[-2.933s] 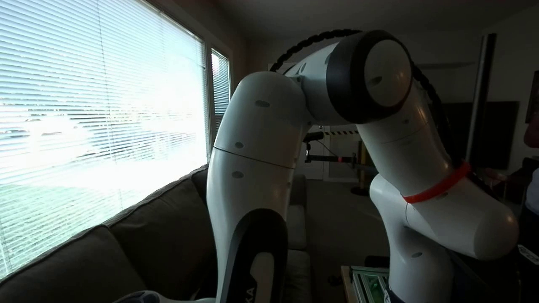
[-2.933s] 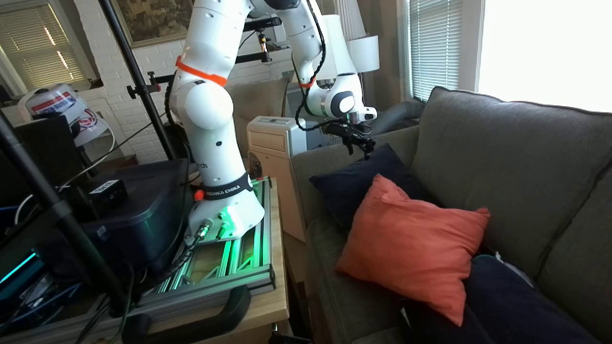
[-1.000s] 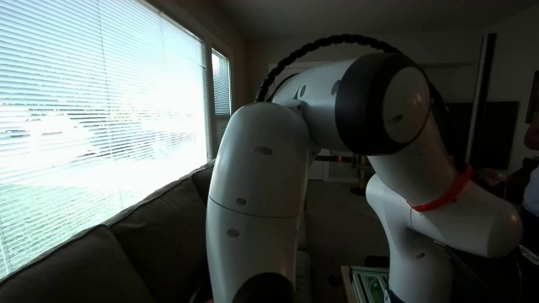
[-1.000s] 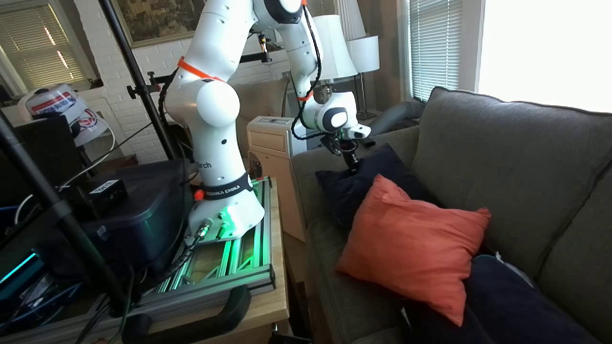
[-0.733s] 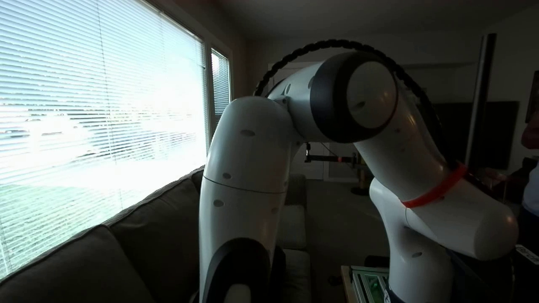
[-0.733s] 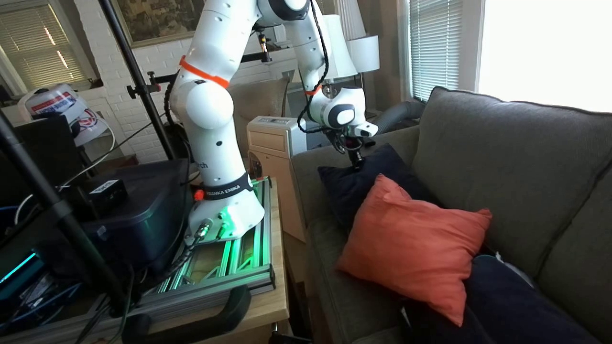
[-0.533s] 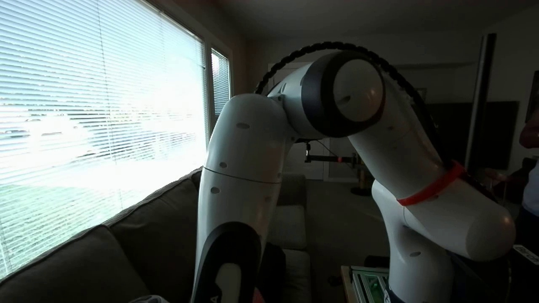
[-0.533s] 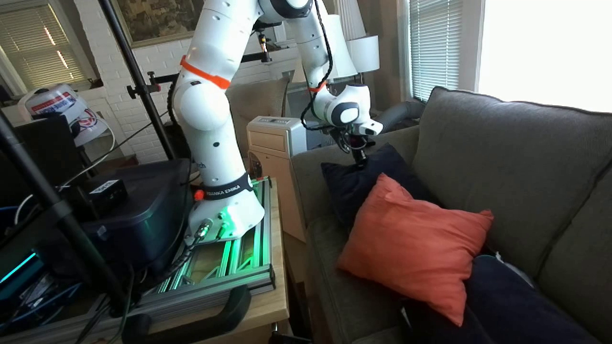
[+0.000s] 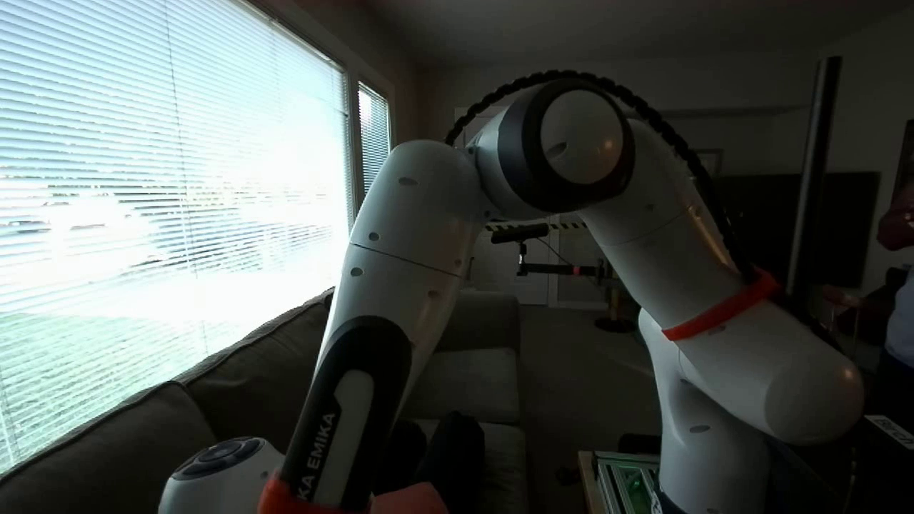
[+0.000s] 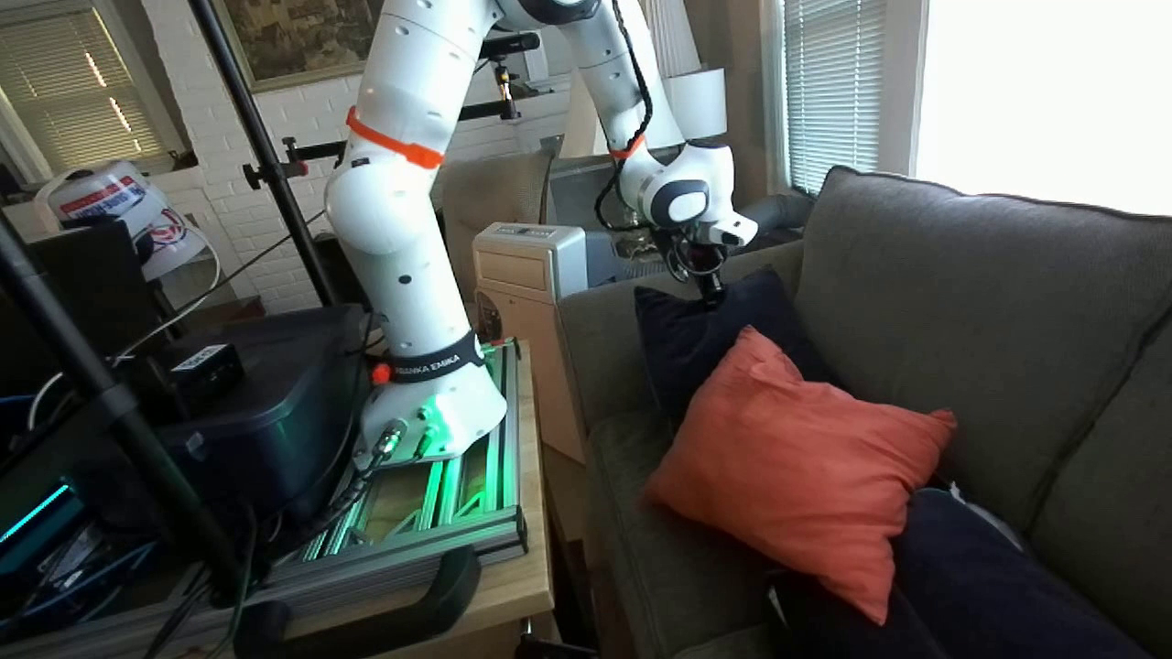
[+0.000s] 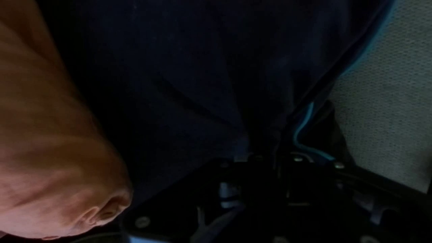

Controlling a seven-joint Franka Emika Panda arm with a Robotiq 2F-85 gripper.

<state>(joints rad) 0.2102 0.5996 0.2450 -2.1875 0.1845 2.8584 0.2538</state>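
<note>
My gripper [image 10: 711, 291] is shut on the upper edge of a dark navy pillow [image 10: 687, 343] at the sofa's far end. In the wrist view the fingertips of the gripper [image 11: 270, 158] pinch gathered cloth of the navy pillow [image 11: 189, 67], which has a light blue trim [image 11: 303, 125] along its edge. The fingers are very dark there, so their exact contact is hard to see. An orange pillow [image 10: 806, 458] leans against the navy one and also fills the left of the wrist view. In an exterior view the gripper is below the picture.
A grey sofa [image 10: 989, 302] with a high back and an armrest surrounds the pillows. Another navy cushion [image 10: 989, 577] lies in front of the orange one. A beige appliance [image 10: 526, 275] stands beside the armrest. A window with blinds [image 9: 178, 178] is behind the sofa.
The gripper came down onto the navy pillow and closed on it. Over the last second it has moved rightward and slightly up, dragging the pillow; the orange pillow shifted a little right too.
</note>
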